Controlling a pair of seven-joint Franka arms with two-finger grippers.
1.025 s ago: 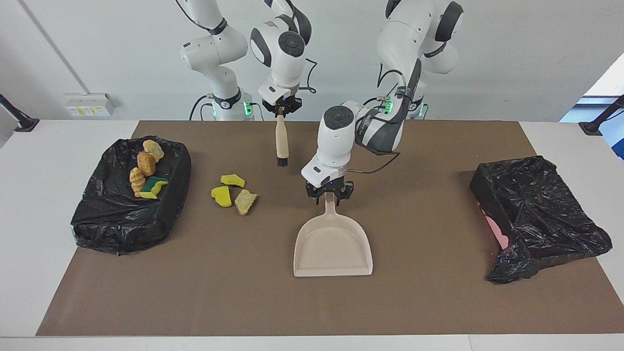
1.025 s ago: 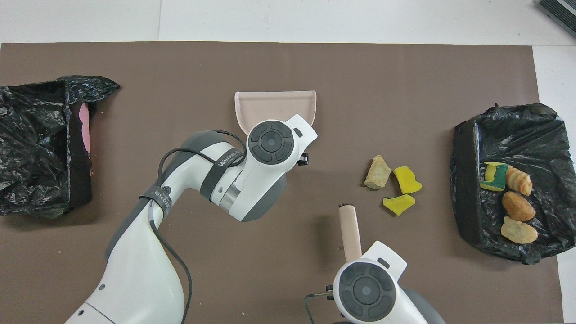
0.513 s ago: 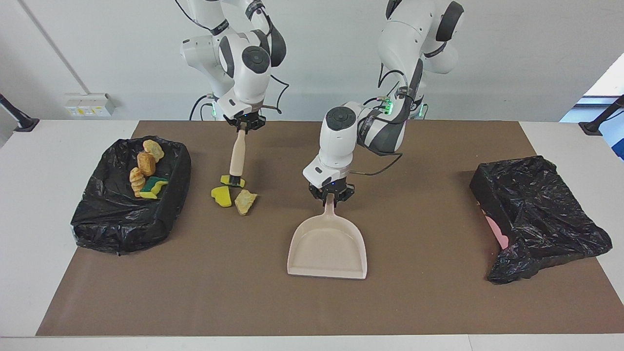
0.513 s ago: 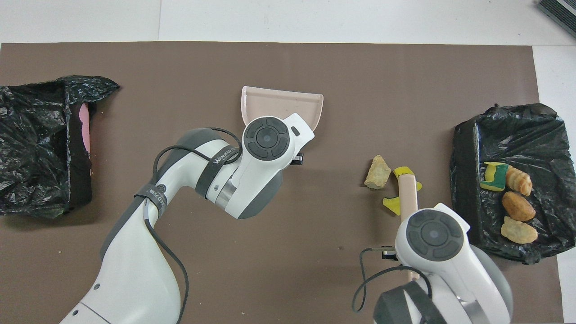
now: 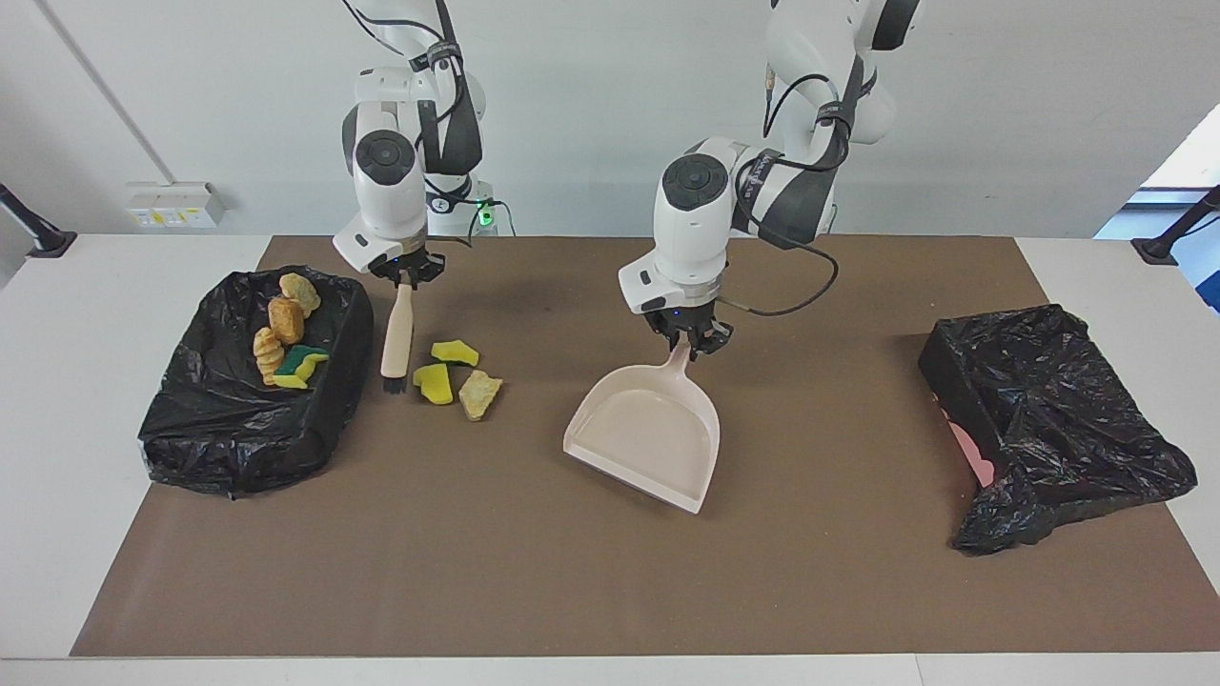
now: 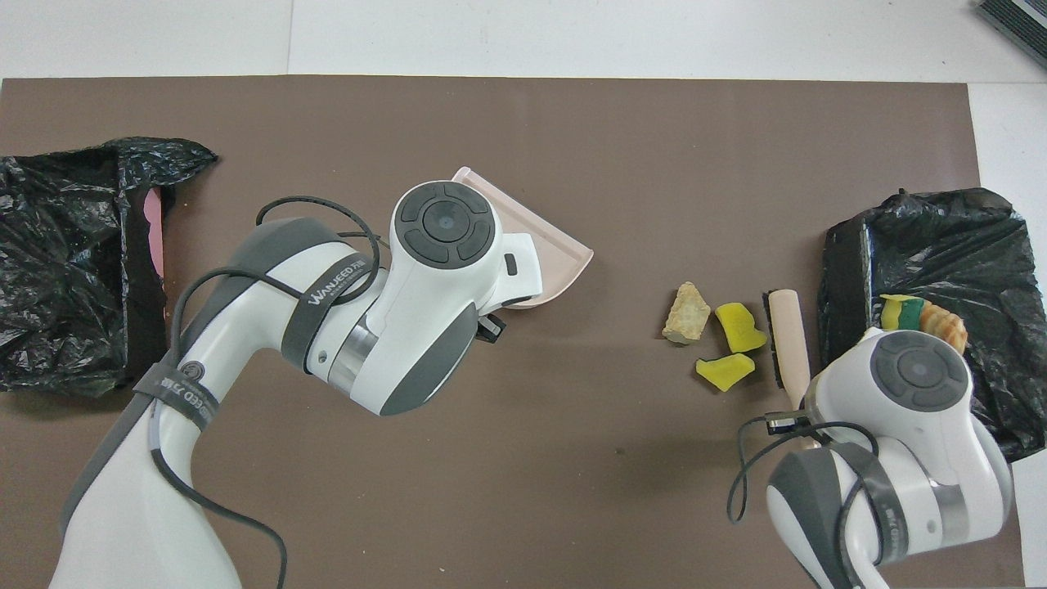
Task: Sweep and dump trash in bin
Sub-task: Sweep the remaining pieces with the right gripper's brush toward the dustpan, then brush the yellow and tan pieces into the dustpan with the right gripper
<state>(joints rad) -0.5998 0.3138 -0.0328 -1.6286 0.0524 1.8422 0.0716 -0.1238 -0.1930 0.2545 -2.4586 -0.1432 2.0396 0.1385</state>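
Right gripper [image 5: 405,276] close to robots, over desk [image 5: 610,591] beside scraps, fingers shut tight on brush [image 5: 396,338] handle top. Brush hangs down, bristles by bin [image 5: 248,419] side of pile.
Left gripper [image 5: 688,341] over desk middle, fingers clamp dustpan [image 5: 648,433] handle. Pan tilted, mouth turned toward scraps.
Three scraps [image 5: 456,377] on desk between brush and pan: two yellow sponge bits, one tan lump. Look light, soft; push, don't pinch.
Other scraps already in bin.
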